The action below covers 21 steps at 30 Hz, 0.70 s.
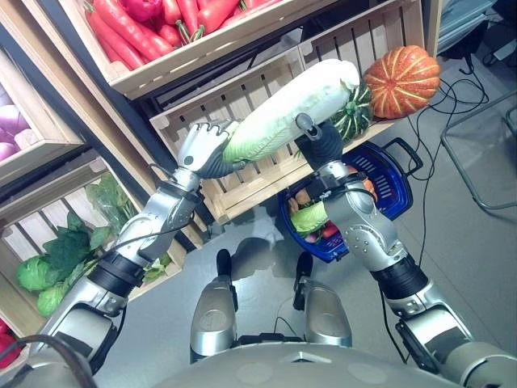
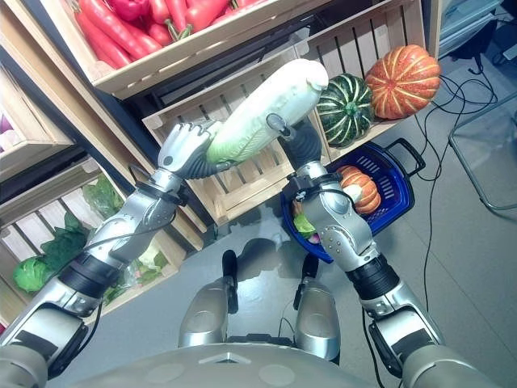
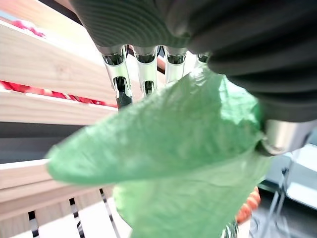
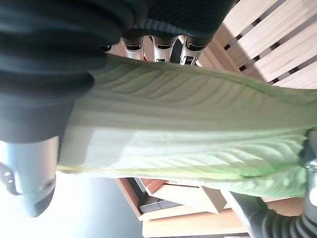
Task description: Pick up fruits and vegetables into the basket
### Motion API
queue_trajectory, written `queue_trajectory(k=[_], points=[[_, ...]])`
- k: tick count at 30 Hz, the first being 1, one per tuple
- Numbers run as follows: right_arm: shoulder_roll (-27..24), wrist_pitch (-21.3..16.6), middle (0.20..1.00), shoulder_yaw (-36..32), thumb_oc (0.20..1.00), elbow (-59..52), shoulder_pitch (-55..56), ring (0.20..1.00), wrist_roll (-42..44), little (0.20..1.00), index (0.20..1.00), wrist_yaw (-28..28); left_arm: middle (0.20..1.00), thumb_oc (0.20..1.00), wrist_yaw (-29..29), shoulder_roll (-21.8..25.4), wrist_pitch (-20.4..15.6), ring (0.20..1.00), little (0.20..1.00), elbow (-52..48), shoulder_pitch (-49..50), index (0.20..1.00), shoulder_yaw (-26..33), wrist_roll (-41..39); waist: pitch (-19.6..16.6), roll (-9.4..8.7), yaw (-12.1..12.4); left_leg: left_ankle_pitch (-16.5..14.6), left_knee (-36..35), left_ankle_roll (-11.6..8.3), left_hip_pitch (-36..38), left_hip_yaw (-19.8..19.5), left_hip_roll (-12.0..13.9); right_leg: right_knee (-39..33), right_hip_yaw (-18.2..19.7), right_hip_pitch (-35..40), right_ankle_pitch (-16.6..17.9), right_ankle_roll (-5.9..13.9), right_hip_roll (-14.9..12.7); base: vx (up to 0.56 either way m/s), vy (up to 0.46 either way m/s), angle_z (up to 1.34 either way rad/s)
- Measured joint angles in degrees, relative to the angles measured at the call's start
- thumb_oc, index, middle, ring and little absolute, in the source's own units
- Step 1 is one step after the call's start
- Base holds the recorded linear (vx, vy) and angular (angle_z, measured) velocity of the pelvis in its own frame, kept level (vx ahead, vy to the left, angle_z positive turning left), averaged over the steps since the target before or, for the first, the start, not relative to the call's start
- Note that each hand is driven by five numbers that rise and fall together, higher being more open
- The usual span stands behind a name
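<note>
Before the wooden crates, both arms are reaching up: the left hand is gripping the napa cabbage at its leafy end, the right hand clasping its middle, above the blue basket.

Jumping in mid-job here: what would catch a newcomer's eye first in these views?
First, the long pale-green cabbage held up in the air between both hands, the left hand at its leafy end and the right hand nearer its white end, in front of the wooden crates. Next, the orange pumpkin on the shelf at upper right, and the blue basket on the floor below it, already holding produce.
</note>
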Motion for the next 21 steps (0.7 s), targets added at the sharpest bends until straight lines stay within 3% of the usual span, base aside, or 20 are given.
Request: queue_trajectory(k=[10,12,13,14,21], points=[[-1.0,-0.3,0.200,-0.2,0.200,1.1,0.0,0.200,-2.7,0.200,0.200,-1.3,0.200,0.200,-1.3,0.2,1.2,0.200,0.200,0.0,-1.0,0.200,-3.5,2.7,0.0,0.01,-0.1,0.0,-0.4,-0.05,0.1,0.2,0.0,-0.3,0.0,-0.1,0.0,0.01,0.0,0.00,0.007,0.00],[-1.4,-0.4,0.200,-0.3,0.200,1.1,0.0,0.200,-2.8,0.200,0.200,-1.3,0.605,0.605,-1.0,0.2,1.2,0.605,0.605,0.0,-1.0,0.605,-3.7,2.4,0.0,0.02,-0.1,0.0,-0.5,-0.05,0.1,0.3,0.0,-0.6,0.1,-0.1,0.1,0.15,0.0,0.00,0.000,0.00],[-1.4,-0.4,0.200,-0.3,0.200,1.1,0.0,0.200,-2.8,0.200,0.200,-1.3,0.846,0.846,-1.1,0.2,1.2,0.846,0.846,0.0,-1.0,0.846,-3.7,1.9,0.0,0.02,-0.1,0.0,-0.5,-0.05,0.1,0.4,0.0,-0.7,0.1,-0.1,0.1,0.16,0.0,0.00,0.000,0.00],[-1.4,-0.4,0.200,-0.4,0.200,1.1,0.0,0.200,-2.9,0.200,0.200,-1.3,1.000,1.000,-1.1,0.2,1.3,1.000,1.000,0.0,-1.0,1.000,-3.9,0.4,0.0,0.02,-0.2,0.0,-0.5,-0.05,0.1,0.4,-0.1,-0.7,0.1,-0.1,0.2,0.19,0.0,0.00,0.000,0.00],[-1.2,-0.5,0.200,-0.7,0.200,0.8,0.0,0.200,-8.2,0.200,0.200,0.4,1.000,1.000,-1.8,-2.1,1.2,1.000,1.000,2.8,1.6,1.000,-4.4,-20.0,0.3,0.55,-0.2,0.0,-0.7,-0.05,0.1,0.6,-0.1,-0.7,0.2,-0.3,0.2,0.21,-0.1,0.00,-0.002,0.00]])
